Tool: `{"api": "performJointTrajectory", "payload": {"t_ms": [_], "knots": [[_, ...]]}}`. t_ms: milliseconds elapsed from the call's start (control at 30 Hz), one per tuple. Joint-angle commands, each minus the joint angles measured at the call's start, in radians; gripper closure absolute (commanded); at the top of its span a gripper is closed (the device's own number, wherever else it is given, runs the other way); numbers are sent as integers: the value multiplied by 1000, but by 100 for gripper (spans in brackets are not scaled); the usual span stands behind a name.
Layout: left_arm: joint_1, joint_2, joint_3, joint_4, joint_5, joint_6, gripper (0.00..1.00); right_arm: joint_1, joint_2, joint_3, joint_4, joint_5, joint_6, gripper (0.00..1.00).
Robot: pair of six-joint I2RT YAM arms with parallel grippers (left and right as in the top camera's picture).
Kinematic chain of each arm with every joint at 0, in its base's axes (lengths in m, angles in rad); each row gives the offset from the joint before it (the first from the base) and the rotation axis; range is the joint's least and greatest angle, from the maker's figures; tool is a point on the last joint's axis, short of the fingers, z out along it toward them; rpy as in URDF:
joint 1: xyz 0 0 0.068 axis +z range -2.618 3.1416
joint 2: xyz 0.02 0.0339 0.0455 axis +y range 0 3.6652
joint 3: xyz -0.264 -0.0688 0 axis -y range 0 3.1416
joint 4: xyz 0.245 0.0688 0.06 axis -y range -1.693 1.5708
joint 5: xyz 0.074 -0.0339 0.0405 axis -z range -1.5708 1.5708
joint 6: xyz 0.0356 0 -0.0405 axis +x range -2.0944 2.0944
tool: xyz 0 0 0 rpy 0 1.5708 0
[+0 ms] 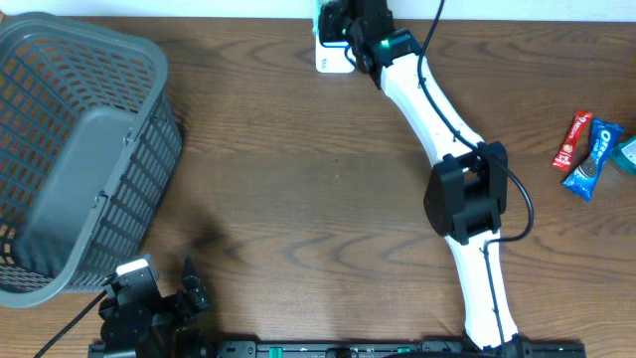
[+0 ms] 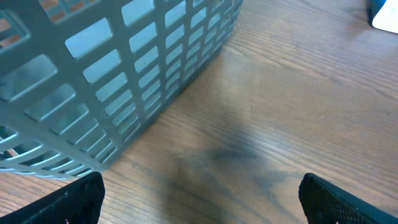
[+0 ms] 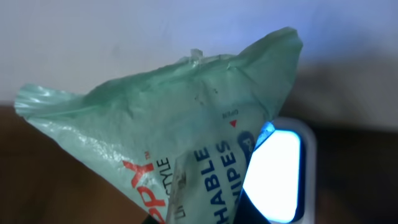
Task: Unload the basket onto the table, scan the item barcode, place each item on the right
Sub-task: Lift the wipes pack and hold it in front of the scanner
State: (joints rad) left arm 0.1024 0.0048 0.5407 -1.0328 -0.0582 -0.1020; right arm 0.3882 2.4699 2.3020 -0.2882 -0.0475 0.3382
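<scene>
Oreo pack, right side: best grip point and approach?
Top-down on the robot-side end of the Oreo pack, jaws across its narrow width. It lies flat and slanted; the red snack bar and teal packet crowd its far half, while that end looks free.

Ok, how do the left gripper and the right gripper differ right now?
The left gripper is open and empty; the right gripper is shut on a pale green plastic wipes packet. The left gripper sits beside the grey plastic lattice basket; the right gripper is at the glowing white scanner across the table. Both are black.
</scene>
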Motion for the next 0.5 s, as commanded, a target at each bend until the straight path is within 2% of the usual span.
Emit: {"api": "performJointTrajectory", "payload": {"t_ms": [0,200,367,467], "knots": [[-4,-1,-2,-1,-2,-5,0,2,72,21,96,49,13,99],[-4,-1,-2,-1,-2,-5,0,3,135,21,231,114,-34,99],[-4,-1,-2,-1,-2,-5,0,7,142,24,230,199,-119,99],[-4,-1,-2,-1,-2,-5,0,-1,142,69,165,208,-132,99]]}}
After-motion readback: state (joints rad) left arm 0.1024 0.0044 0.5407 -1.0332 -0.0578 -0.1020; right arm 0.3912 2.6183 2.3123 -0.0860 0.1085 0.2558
